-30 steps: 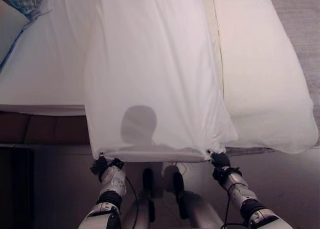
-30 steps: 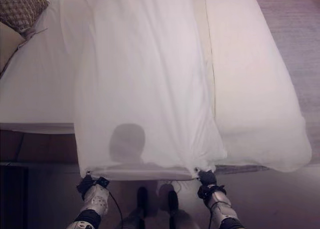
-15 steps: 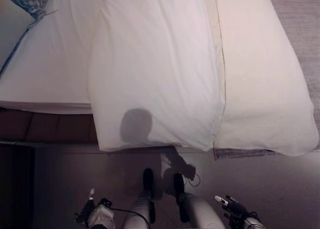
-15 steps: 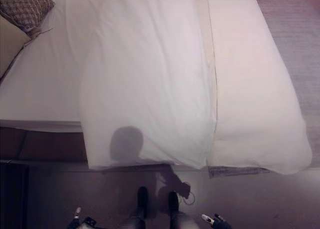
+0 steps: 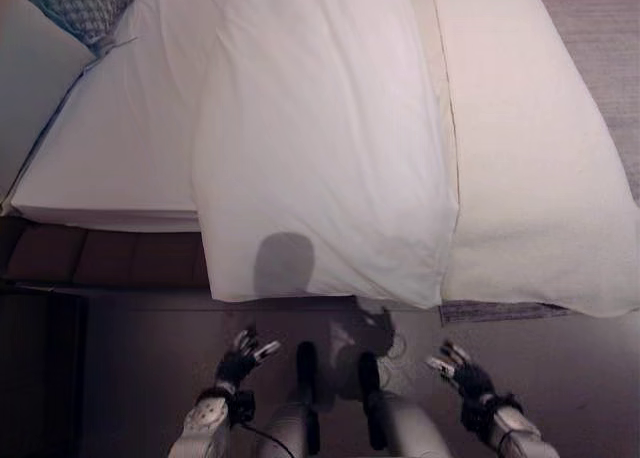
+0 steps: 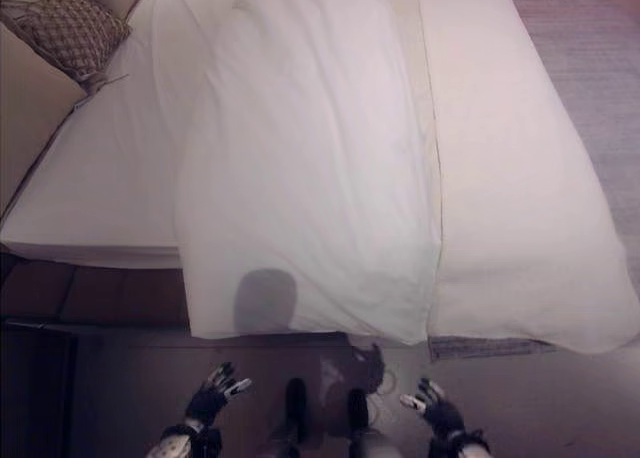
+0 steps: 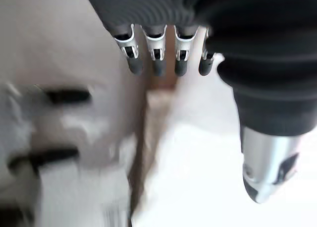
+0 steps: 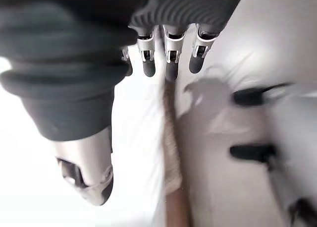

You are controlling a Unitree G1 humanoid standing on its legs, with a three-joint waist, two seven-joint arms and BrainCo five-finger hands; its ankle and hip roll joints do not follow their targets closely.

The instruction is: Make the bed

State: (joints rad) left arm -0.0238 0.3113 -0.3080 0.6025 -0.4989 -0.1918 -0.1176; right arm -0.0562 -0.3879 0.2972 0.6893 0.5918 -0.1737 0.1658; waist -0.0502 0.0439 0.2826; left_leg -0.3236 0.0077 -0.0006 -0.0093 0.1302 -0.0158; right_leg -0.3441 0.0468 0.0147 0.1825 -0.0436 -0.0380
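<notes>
The sheet (image 5: 320, 148) is seen lying as a long white strip down the middle of the bed (image 5: 110, 148), its near hem drooping over the edge at 6 o'clock. A cream duvet (image 5: 530, 158) lies alongside at 3 o'clock, touching the sheet along one seam, and a patterned pillow (image 5: 85, 3) is tucked at 11 o'clock. The left hand (image 5: 243, 350) is held over the floor at 7 o'clock, fingers spread and empty; the right hand (image 5: 455, 366) at 5 o'clock is likewise splayed, nothing pinched. Both are well clear of the hem.

The bed is judged only partly made: bare mattress is left exposed from 8 to 10 o'clock. Several risks are foreseen. The overhanging hem could slide to the floor, since it is not tucked. If only one corner is regrasped, the sheet could be dragged askew toward that side. A reach aimed too far right could catch the duvet instead, and both layers would be pulled together and bunched.
</notes>
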